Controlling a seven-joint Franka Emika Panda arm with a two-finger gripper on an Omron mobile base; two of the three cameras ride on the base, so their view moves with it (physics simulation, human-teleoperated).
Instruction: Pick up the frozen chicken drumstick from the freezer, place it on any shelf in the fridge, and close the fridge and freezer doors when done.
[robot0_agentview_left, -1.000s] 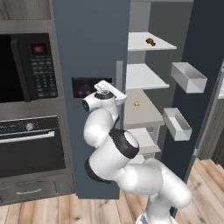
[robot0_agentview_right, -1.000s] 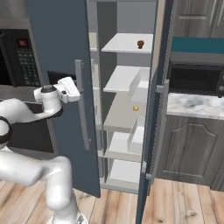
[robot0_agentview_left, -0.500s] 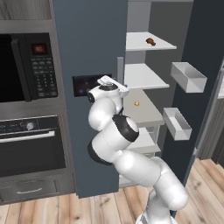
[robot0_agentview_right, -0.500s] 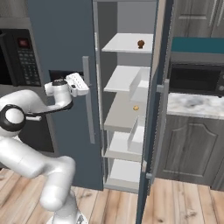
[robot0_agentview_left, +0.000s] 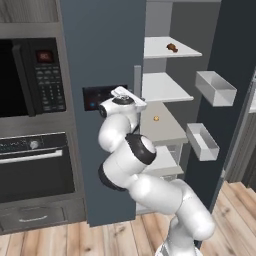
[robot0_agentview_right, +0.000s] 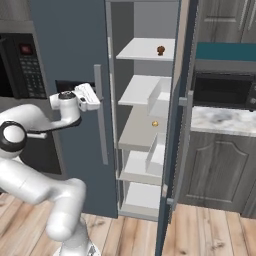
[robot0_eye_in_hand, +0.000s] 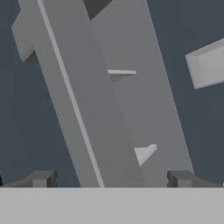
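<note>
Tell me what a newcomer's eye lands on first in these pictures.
The white arm dominates, its gripper raised to the long grey handle of the slate-blue freezer door, finger tips open on either side of the bar. Beside it the fridge stands open, a small dark drumstick on its top shelf and a tiny yellow-orange ball two boards lower.

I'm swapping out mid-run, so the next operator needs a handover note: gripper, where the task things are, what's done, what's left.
Gripper: open, empty, at the freezer door's bar handle.
Frozen chicken drumstick: lying on the fridge's top shelf.
Done: drumstick placed in the fridge.
Freezer door: looks shut or nearly so.
Fridge door: open, bins facing in.
Left: confirm the freezer door is shut, then close the fridge door.
</note>
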